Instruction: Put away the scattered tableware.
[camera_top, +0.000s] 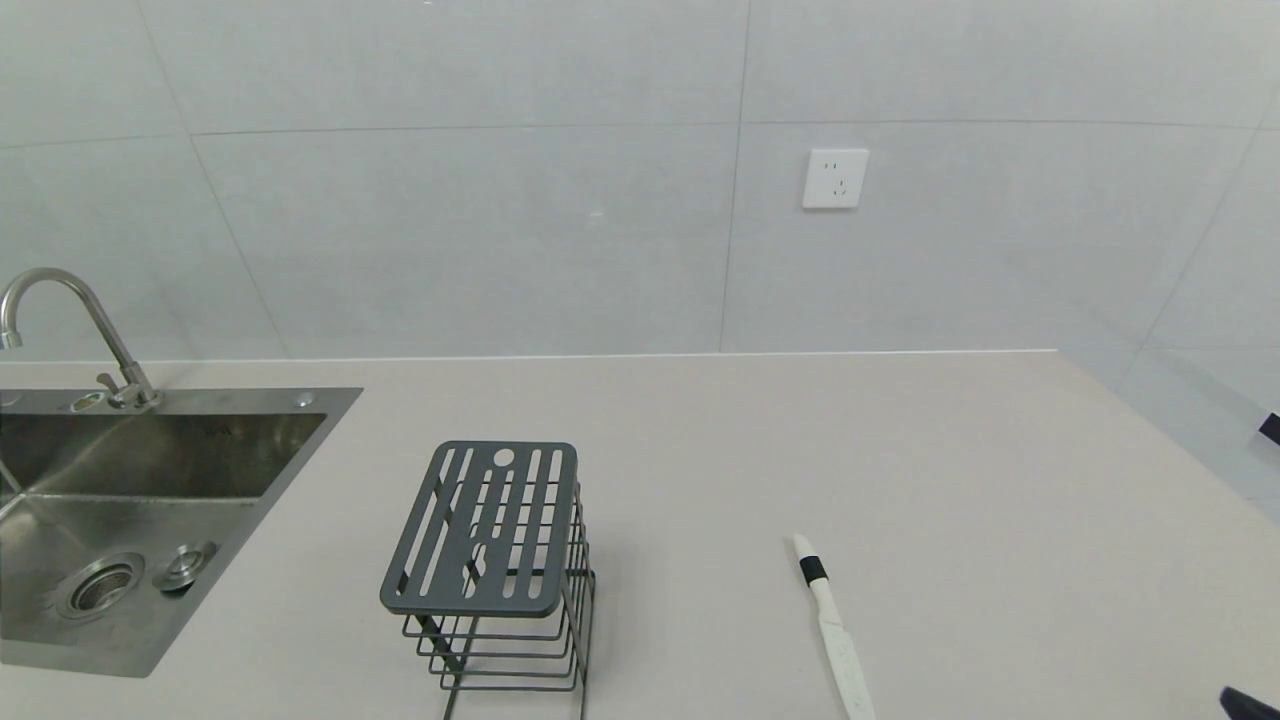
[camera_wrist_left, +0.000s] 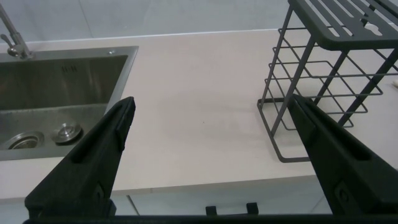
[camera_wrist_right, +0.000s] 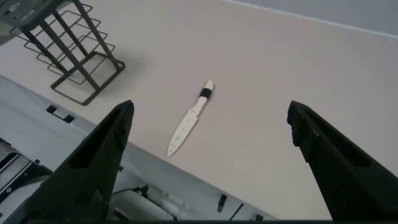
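Observation:
A white knife with a black band near the handle end lies flat on the pale counter, right of centre near the front edge. It also appears in the right wrist view as the knife, lying below and between my right gripper's wide-open fingers, well apart from them. A dark grey wire rack with a slotted top plate stands left of the knife. My left gripper is open too, held in front of the counter, facing the gap between the sink and the rack.
A steel sink with a drain and a curved tap fills the left of the counter. A tiled wall with a white socket backs it. The counter's right edge drops off.

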